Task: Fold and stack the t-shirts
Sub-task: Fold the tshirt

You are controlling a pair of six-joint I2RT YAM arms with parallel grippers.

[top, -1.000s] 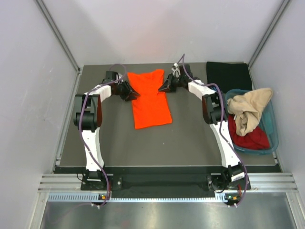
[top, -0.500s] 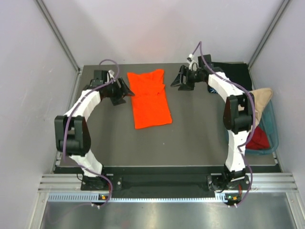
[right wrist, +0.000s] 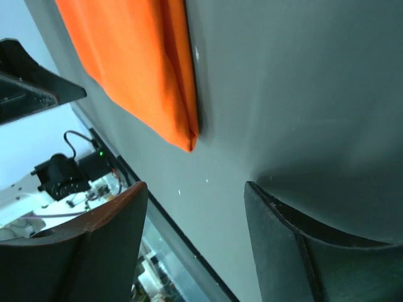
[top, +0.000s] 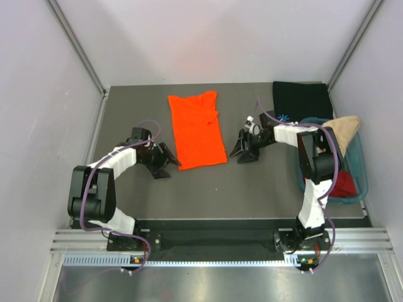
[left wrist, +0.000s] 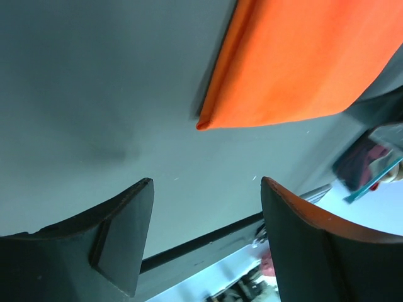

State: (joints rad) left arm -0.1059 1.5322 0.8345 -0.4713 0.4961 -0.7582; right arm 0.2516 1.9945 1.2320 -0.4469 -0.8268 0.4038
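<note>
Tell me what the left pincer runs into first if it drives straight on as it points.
Most likely the near corner of the orange t-shirt, dead ahead of the open left pincer. Bare table lies between; if the pincer is angled down, it could touch that first.

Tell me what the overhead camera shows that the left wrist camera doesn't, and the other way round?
Only the overhead view shows the whole orange t-shirt, the black t-shirt at the far right and the beige t-shirt draped over the teal tub. Only the left wrist view shows the left hand close up, open, and the orange t-shirt's folded corner edge. Both show the orange t-shirt, the grey table and, blurred in the wrist view, apparently the tub.
</note>
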